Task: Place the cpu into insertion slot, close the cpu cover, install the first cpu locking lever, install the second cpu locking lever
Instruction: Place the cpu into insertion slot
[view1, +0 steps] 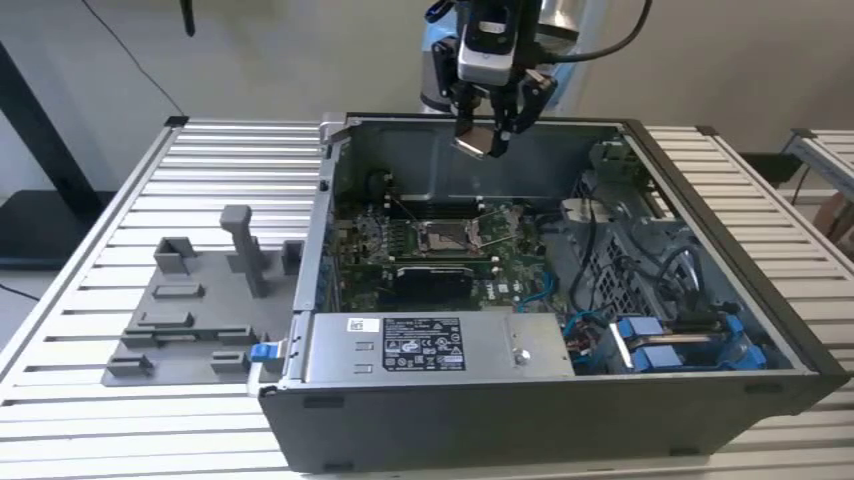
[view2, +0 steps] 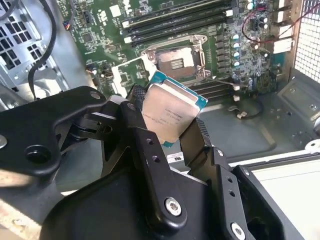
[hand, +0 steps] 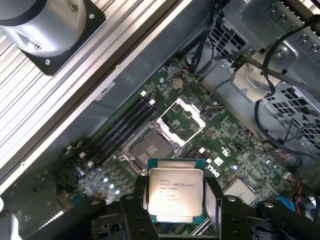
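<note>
Silvery cpu (hand: 176, 192) was clamped in gripper (view1: 487, 138); slot (view1: 445, 236) lay well below, slightly toward exterior view's left.

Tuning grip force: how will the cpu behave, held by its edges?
The cpu looks like a thin, rigid plate, so probably stiff and light. Its smooth metal top suggests slipperiness; pinched only at its edges by the fingers, it could pivot or slip.

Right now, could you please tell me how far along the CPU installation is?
Done: the cpu is picked up. In hand: the jaws are shut on it above the motherboard. Left: the insertion slot is empty and the cpu cover stands open, so seating, closing and locking remain.
</note>
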